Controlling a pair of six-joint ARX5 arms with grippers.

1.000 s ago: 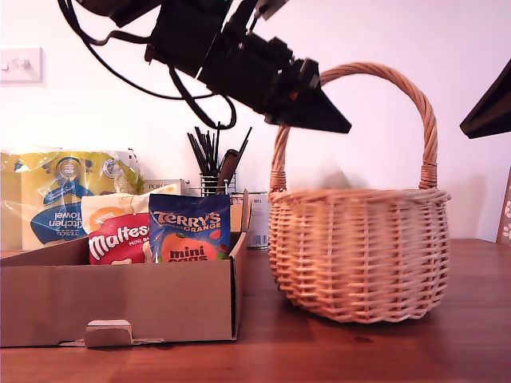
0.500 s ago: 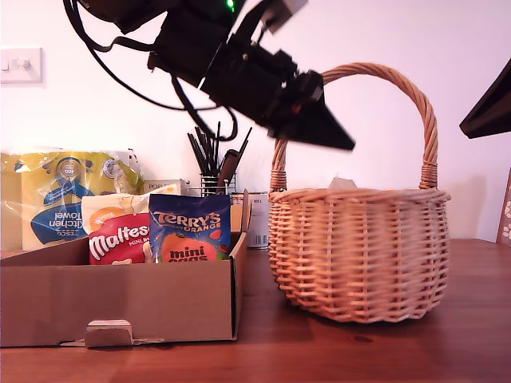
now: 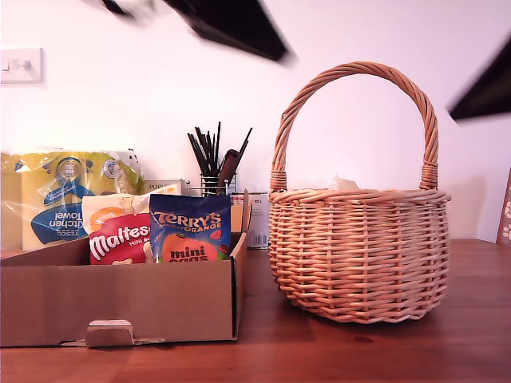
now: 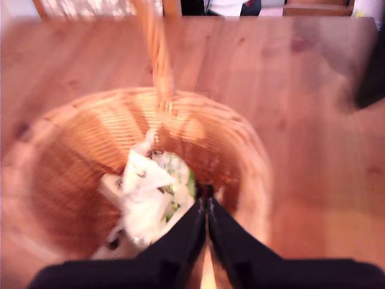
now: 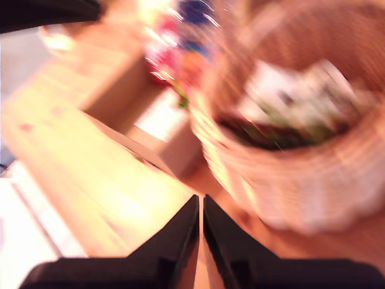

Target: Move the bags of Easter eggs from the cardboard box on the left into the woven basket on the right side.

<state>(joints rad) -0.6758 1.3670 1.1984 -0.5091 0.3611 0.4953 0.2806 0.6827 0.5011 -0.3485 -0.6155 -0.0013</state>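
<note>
The woven basket (image 3: 359, 251) has an open mouth, crossed only by its arched handle (image 3: 355, 76).

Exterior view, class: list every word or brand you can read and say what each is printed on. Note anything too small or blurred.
"TERRY'S ORANGE mini eggs": dark blue bag in the cardboard box.
"Maltes", cut off: red bag beside it.
"Kitchen Towel", upside down and partly hidden: yellow-and-blue pack behind the box.
Small white box by the brush holder: too small to read.
Both wrist views: too blurred, nothing legible.
</note>
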